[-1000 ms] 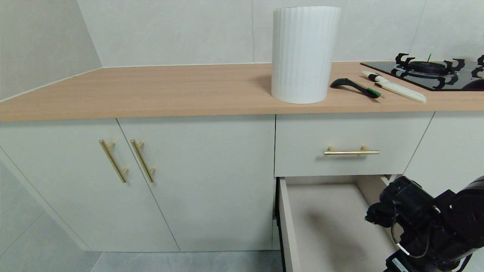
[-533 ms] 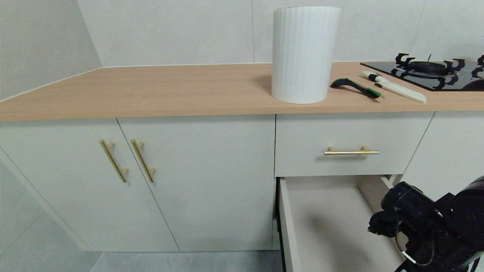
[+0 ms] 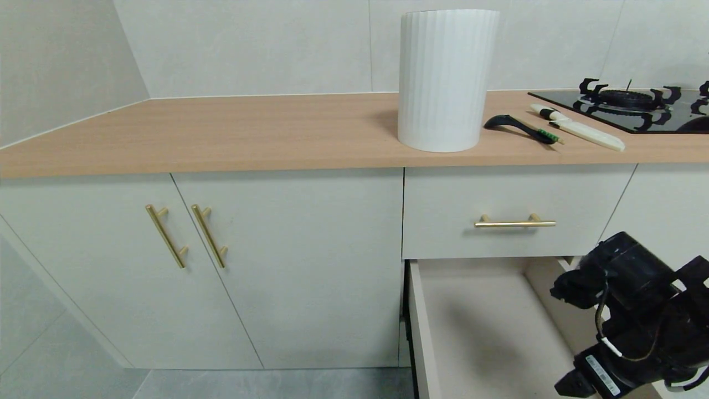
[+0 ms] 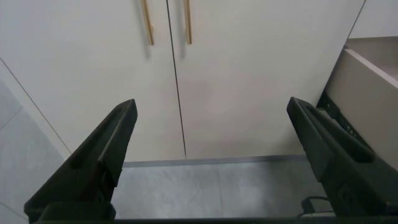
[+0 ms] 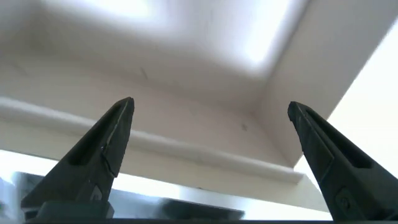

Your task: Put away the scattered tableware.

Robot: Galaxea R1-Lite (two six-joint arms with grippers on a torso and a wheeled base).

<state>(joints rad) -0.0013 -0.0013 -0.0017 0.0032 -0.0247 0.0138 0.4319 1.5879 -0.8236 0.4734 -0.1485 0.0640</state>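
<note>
On the wooden countertop (image 3: 249, 133), we are seeing a tall white ribbed canister (image 3: 440, 83) standing upright. Its mouth is out of sight, so we cannot tell what it is holding. At its 3 o'clock a black ladle (image 3: 520, 128) is lying flat. At the ladle's 3 o'clock, just beside it, a white knife (image 3: 581, 132) is lying next to the black hob (image 3: 626, 108).

Under the canister a closed drawer (image 3: 509, 194) with a gold handle (image 3: 515, 223) is sitting. At its 6 o'clock the lower drawer (image 3: 419, 327) is standing pulled out, showing a beige floor.

The right arm (image 3: 637, 310) is hanging over that drawer's 3 o'clock side. The right gripper (image 5: 210, 106) is spreading its fingers wide, gripping nothing. The left gripper (image 4: 211, 106) is gaping too, holding nothing, facing the double cabinet doors (image 4: 236, 81).
</note>
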